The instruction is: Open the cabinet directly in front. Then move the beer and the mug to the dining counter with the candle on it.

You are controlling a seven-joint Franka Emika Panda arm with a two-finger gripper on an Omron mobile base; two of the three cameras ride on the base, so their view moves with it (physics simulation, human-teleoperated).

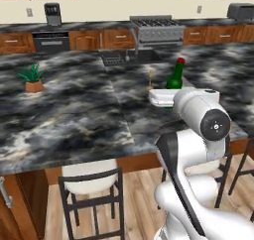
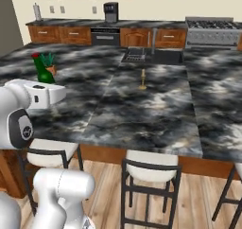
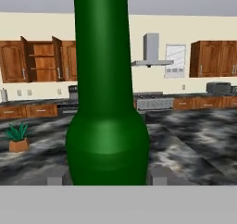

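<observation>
Hand view: the hand (image 3: 105, 180) sits at the bottom centre of the frame, its two grey fingertips (image 3: 56, 177) flanking the wide lower body of the beer (image 3: 106, 140) and pinching it from both sides. The green glass runs up the middle of the frame, and its neck passes out of the top edge.

In the left base view the beer (image 1: 175, 77) stands upright at centre right, red cap up, just above the white forearm; whether its base touches the surface (image 1: 74, 115) or is held just clear of it cannot be determined. In the right base view the beer (image 2: 43, 72) appears at the upper left, close beside the potted plant (image 2: 48, 62).

Handling judgement:
- Glass is rigid, smooth and breakable; it is likely to slip under a light pinch.
- The broad body is the correct hold point. The slim neck offers less contact and more swing.
- Keep the bottle vertical and set it down gently.

The candle (image 2: 142, 80) stands near the centre of the right base view, well apart from the bottle, on the same dark marble. The cabinet (image 3: 40, 61) at the upper left of the hand view stands with its doors open.
</observation>
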